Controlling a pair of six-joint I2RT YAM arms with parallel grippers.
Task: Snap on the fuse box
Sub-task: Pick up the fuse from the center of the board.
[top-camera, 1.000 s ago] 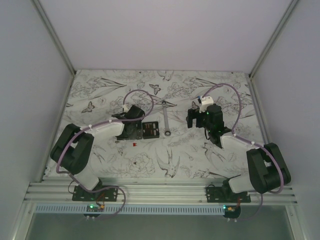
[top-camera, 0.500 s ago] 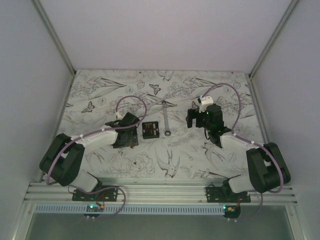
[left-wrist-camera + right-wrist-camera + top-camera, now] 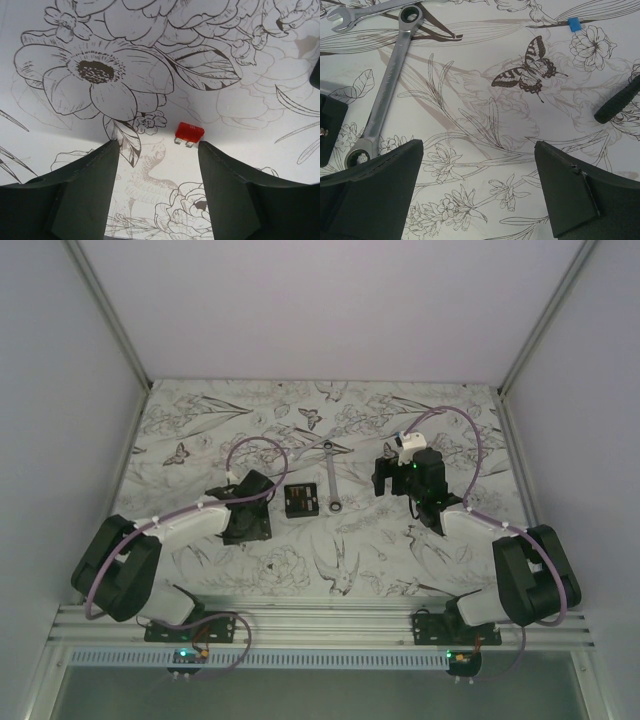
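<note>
The fuse box (image 3: pixel 301 500) is seen mid-bench (image 3: pixel 200 430), right of the open left pincer (image 3: pixel 157 145). The red fuse (image 3: pixel 189 133) below should be centred between its fingers before closing. The right pincer (image 3: pixel 479 145) is spread wide and empty.

A table (image 3: pixel 400 560) with a white covering printed with black flowers, birds and butterflies is lying under soft, even light. Plain pale walls (image 3: pixel 330 300) are enclosing it left, right and far, and aluminium rails (image 3: pixel 320 625) are running along its near edge.
</note>
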